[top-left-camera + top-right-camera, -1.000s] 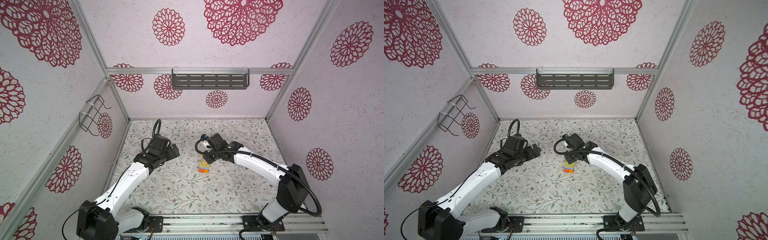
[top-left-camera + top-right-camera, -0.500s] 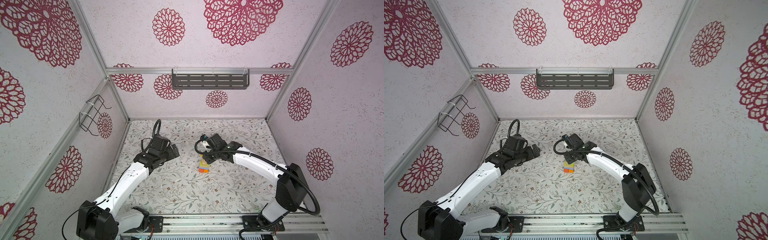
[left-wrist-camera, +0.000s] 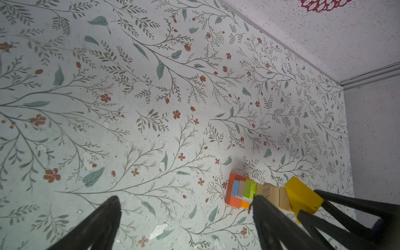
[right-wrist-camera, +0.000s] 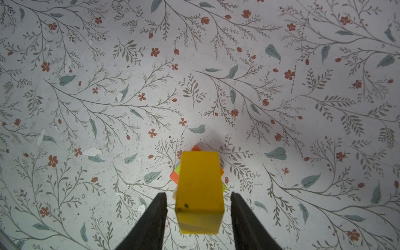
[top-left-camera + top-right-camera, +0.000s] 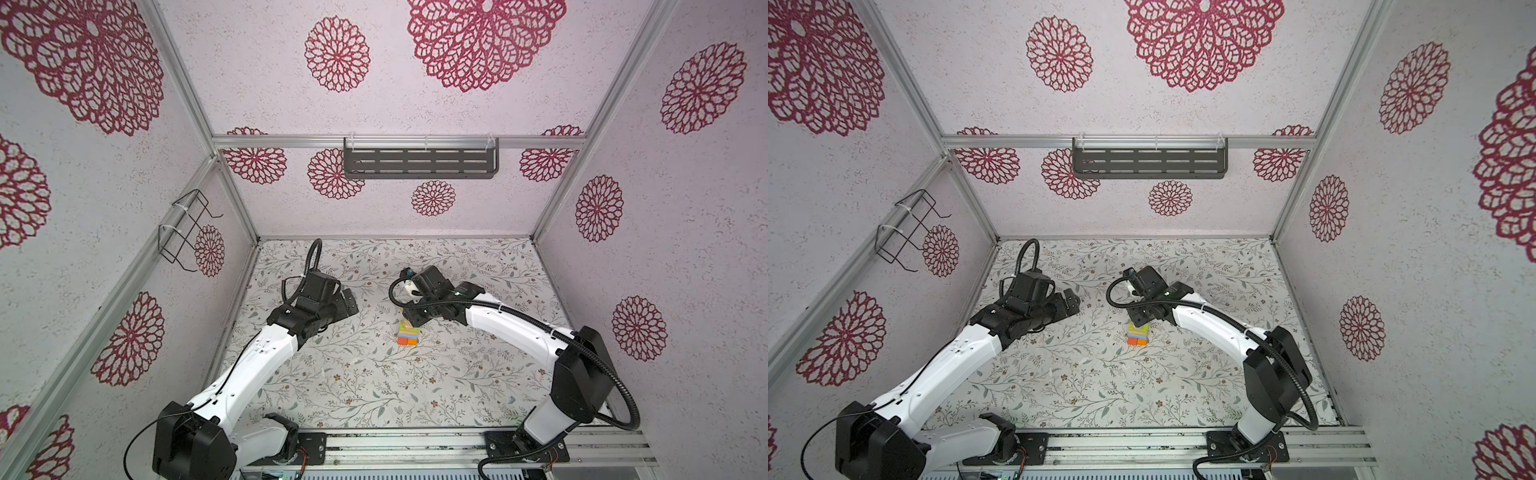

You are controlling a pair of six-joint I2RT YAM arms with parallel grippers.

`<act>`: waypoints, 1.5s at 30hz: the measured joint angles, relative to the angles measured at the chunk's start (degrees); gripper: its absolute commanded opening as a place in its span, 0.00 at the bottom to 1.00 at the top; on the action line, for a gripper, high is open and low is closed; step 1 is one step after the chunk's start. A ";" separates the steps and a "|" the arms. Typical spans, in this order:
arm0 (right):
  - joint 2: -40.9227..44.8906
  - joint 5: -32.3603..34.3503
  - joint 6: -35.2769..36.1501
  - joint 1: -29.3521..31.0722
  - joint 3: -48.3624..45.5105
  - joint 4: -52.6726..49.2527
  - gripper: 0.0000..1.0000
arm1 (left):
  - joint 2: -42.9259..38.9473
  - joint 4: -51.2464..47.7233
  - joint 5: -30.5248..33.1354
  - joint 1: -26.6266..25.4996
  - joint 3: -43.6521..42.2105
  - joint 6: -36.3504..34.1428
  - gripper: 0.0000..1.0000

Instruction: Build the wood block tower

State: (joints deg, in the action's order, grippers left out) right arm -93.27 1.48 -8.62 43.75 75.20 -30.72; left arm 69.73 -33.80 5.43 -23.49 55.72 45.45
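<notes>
Bright, even light, soft shadows, wide-angle distortion at the edges.

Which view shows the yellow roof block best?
Right wrist: the yellow roof block fills the centre, clear of both fingers. Left wrist shows it side-on atop the tower; in both top views the right gripper mostly hides it.

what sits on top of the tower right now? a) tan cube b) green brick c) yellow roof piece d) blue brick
c: the yellow roof piece caps the tower, and the right fingers stand apart on either side of it with a gap showing.
</notes>
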 measured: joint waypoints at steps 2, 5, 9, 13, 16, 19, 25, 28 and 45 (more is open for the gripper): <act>-0.02 0.00 -0.02 0.00 0.00 0.00 0.56 | -0.04 -0.11 0.11 0.00 0.00 -0.04 0.97; 0.00 0.04 -0.04 0.00 0.00 0.00 0.57 | -0.28 -0.50 0.37 0.00 0.00 -0.22 0.97; 0.22 0.28 -0.02 0.00 0.00 0.00 0.59 | -0.63 -1.40 0.68 0.00 0.44 -0.31 0.97; 1.57 0.52 -0.02 -0.02 0.13 -0.04 0.60 | -1.68 -2.56 1.40 0.00 1.57 -0.48 0.97; 2.95 1.44 -0.04 -0.02 0.87 -0.07 0.62 | -3.26 -3.65 1.79 0.02 2.47 -0.63 0.97; 5.38 2.03 -0.22 -0.09 1.05 -0.04 0.65 | -5.09 -4.79 1.99 0.02 3.06 -0.70 0.97; 13.73 2.91 -1.99 -0.11 -0.48 1.36 0.72 | -8.68 -6.78 3.13 0.02 3.41 -0.61 0.97; 19.71 3.28 -3.39 -0.20 -4.42 3.08 0.77 | -10.58 -7.82 4.20 0.02 3.32 -0.22 0.97; 38.21 9.40 -9.16 -22.84 -37.99 13.99 0.99 | -14.60 -4.66 13.73 0.39 -9.20 -0.70 0.97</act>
State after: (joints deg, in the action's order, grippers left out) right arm -55.07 10.87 -17.78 20.91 37.21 -16.73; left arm 55.13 -38.46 19.16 -23.09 46.52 44.75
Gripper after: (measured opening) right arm 0.986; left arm 0.974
